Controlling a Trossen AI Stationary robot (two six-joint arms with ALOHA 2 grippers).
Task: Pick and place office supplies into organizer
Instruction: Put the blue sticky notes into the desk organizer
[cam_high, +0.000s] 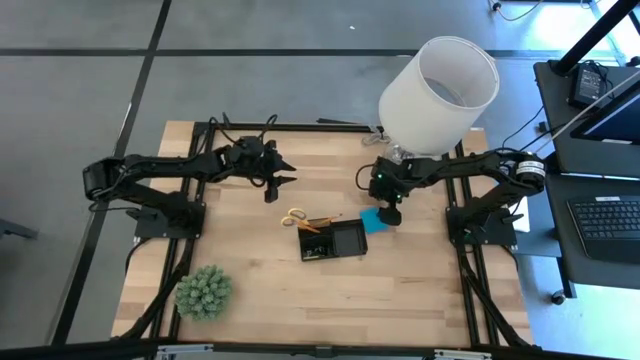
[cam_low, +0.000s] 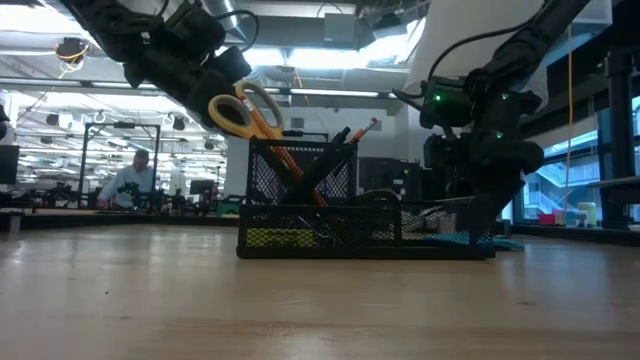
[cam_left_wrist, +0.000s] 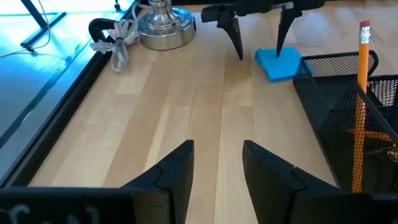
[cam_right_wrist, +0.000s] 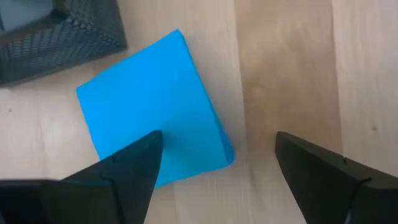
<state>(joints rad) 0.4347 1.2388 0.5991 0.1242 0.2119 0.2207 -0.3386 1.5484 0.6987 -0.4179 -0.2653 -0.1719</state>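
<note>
The black mesh organizer (cam_high: 340, 243) stands mid-table, with yellow-handled scissors (cam_high: 294, 215) and an orange pencil (cam_left_wrist: 360, 93) upright in its tall compartment. The bright blue pad (cam_right_wrist: 149, 106) lies flat on the table just right of the organizer. My right gripper (cam_right_wrist: 219, 135) is open and points down over the pad's corner (cam_right_wrist: 222, 152). One finger (cam_right_wrist: 134, 165) stands over the pad and the other (cam_right_wrist: 311, 171) over bare wood beside it. My left gripper (cam_left_wrist: 217, 155) is open and hovers above the table, left of and beyond the organizer. My right gripper comes at the blue pad from above, pointing down, with one fingertip (cam_left_wrist: 278, 53) at the pad's top face (cam_left_wrist: 283, 62) near its corner. I cannot tell whether that fingertip touches the pad or hangs just over it. The pad lies flat on the table.
A big white lamp (cam_high: 438, 85) stands at the far edge on a metal base (cam_left_wrist: 165, 28), just behind my right arm, with a coiled cord (cam_left_wrist: 115, 37) beside it. A green spiky plant ball (cam_high: 204, 292) sits near the table's near left corner. Bare wood lies in front of the organizer.
</note>
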